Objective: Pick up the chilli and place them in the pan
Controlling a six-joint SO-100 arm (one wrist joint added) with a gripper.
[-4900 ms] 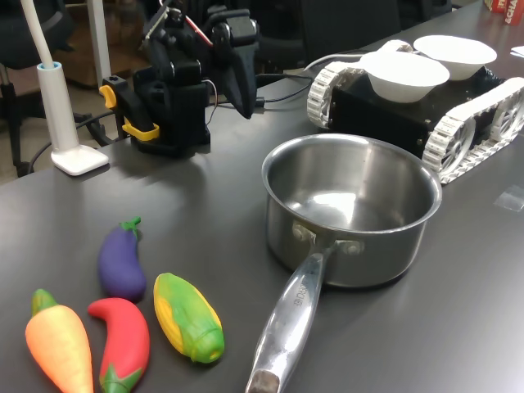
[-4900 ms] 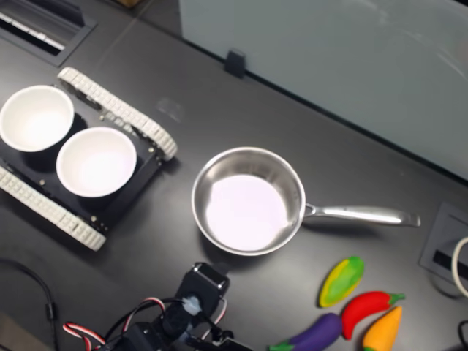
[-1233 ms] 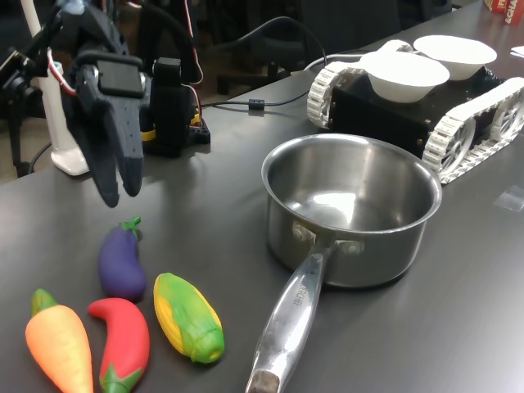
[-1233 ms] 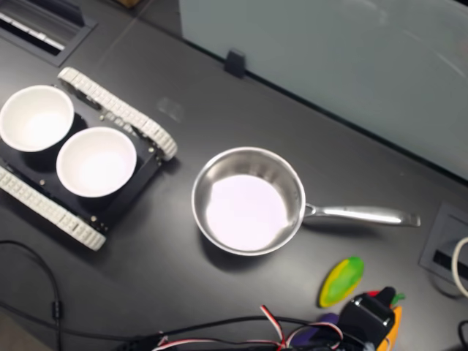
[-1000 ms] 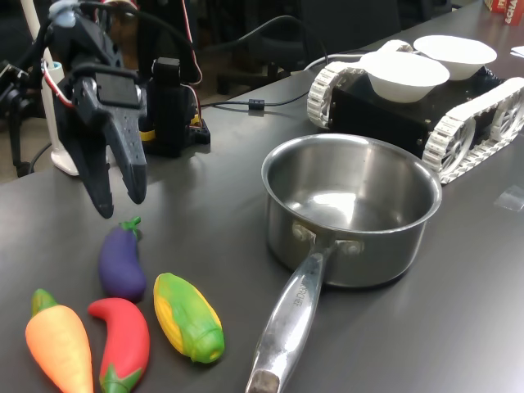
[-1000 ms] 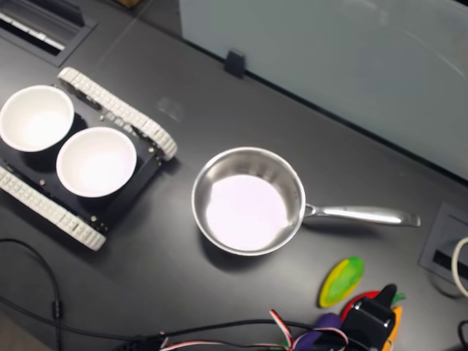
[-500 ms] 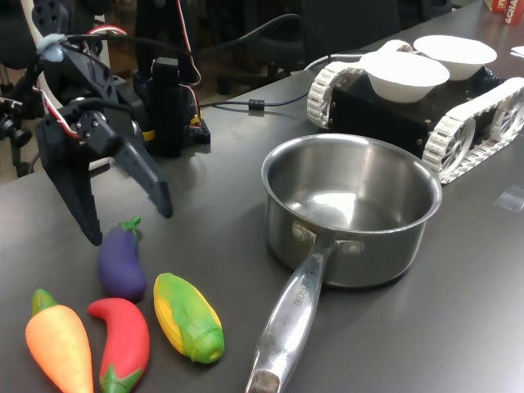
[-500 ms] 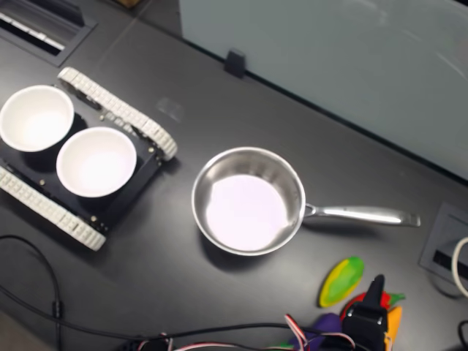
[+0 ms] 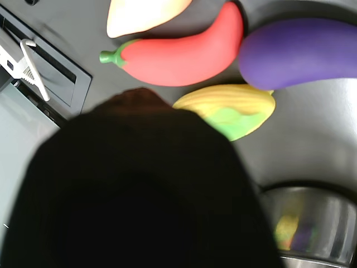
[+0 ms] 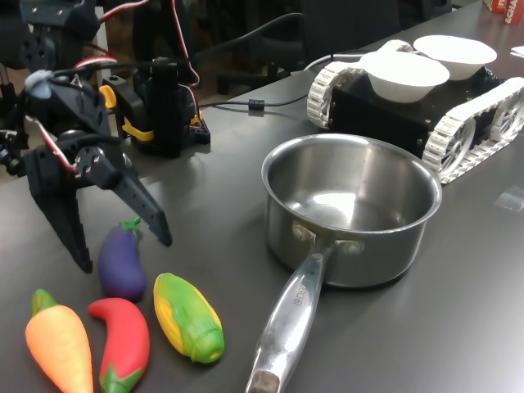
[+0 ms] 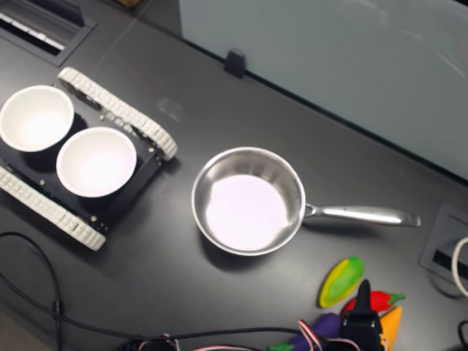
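The chilli (image 10: 123, 336), glossy red and curved with a green cap, lies flat between an orange carrot (image 10: 59, 348) and a corn cob (image 10: 188, 318). It also shows in the wrist view as the chilli (image 9: 184, 53) and in the second exterior view as the chilli (image 11: 376, 300). My gripper (image 10: 125, 254) hangs open above a purple eggplant (image 10: 121, 266), its jaws spread wide to either side, holding nothing. One dark finger (image 9: 139, 195) blurs much of the wrist view. The steel pan (image 10: 368, 254) stands empty, to the first exterior view's right of the vegetables, its handle (image 10: 291, 315) pointing at the camera.
A tracked black vehicle (image 10: 458, 123) carries two white bowls (image 10: 405, 74) behind the pan. The arm's base (image 10: 168, 115) and cables stand at the back, on the first exterior view's left. A recessed socket plate (image 11: 446, 252) sits in the table near the vegetables.
My gripper has swung from its base over to the vegetables, opened its jaws wide and come over the eggplant. The vegetables and the pan have not moved.
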